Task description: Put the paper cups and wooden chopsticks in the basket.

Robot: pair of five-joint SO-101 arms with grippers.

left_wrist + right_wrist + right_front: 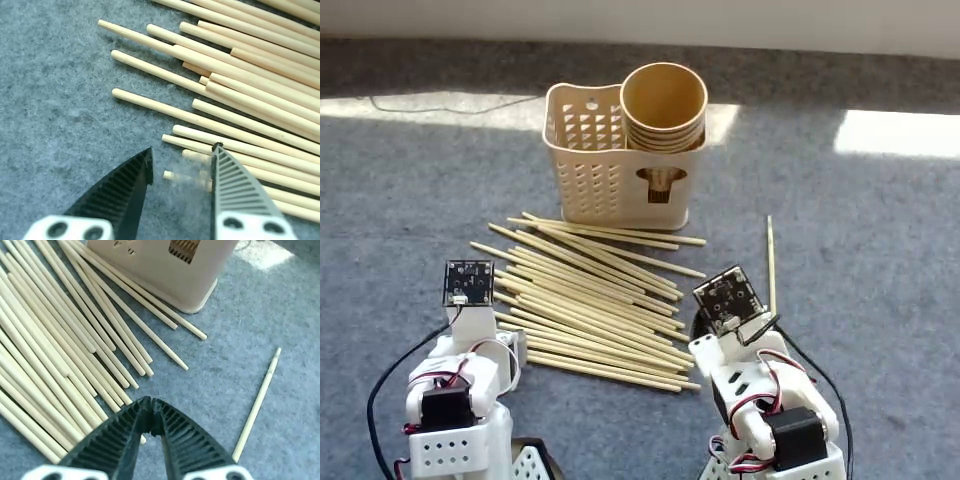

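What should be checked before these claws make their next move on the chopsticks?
1. Paper cups in the basket: ok, stacked in one compartment.
2. Room for sticks: ok, the other compartment looks free.
3. Chopsticks in the basket: not ok, piled in front of it.
4. Left claw ready to grab: ok, open just over some stick ends.
5. Right claw ready to grab: not ok, shut and empty.
6. Stray chopstick gathered: not ok, it lies apart from the pile.

Basket cream, perforated; paper cups tan; chopsticks pale wood; carpet blue-grey.
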